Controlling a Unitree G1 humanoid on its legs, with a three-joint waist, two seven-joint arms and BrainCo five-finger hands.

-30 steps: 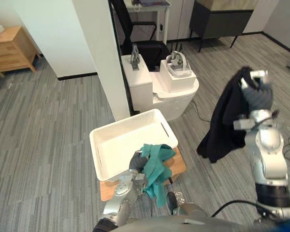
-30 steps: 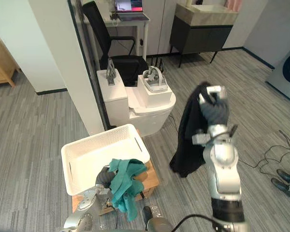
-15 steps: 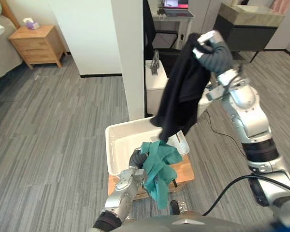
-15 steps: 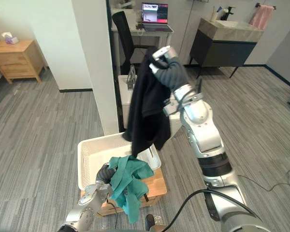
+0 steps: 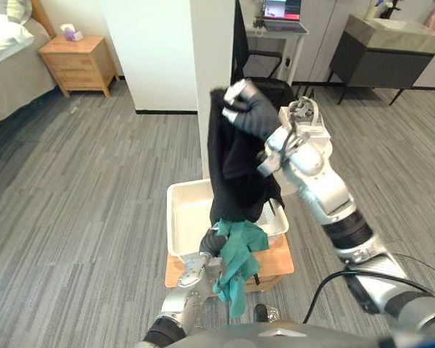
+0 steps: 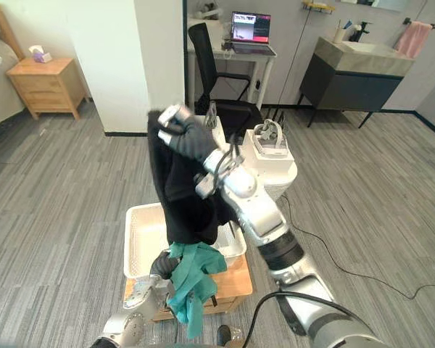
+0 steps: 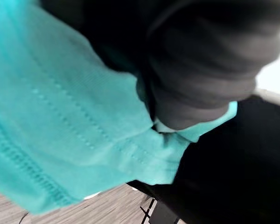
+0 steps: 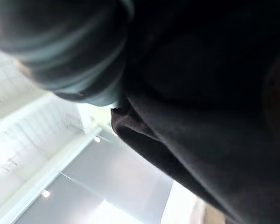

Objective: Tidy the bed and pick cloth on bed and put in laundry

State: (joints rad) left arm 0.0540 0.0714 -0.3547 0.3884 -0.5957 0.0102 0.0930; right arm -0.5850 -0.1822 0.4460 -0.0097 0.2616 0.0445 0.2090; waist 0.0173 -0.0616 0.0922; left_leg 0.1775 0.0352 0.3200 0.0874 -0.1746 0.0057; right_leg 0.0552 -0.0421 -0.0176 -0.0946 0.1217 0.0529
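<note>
Left eye view is showing the right hand [image 5: 245, 109] raised high over the middle of the room, curling tightly round the top of a black garment [image 5: 235, 177]. The garment is hanging straight down over a white basket [image 5: 181, 217], its lower edge reaching the basket's near right corner. The basket is sitting on a low wooden stool [image 5: 279, 259], covering the far part of the top and leaving the near edge bare. At that near edge the left hand [image 5: 209, 243] is carrying a teal cloth [image 5: 239, 261], which is draping over it and trailing down past the stool's front; how far this hand is closing cannot be told, since the cloth is covering it. The black garment and the teal cloth are meeting just above the stool. Grey striped flooring [image 5: 80, 188] is running across the whole room. A white pillar [image 5: 214, 51] is standing right behind the basket. A wooden nightstand [image 5: 76, 61] and a bed [image 5: 7, 72] are lying toward the far left. A laptop [image 6: 248, 29], a black office chair [image 6: 210, 65] and a dark cabinet [image 6: 355, 69] are lining the far right.
</note>
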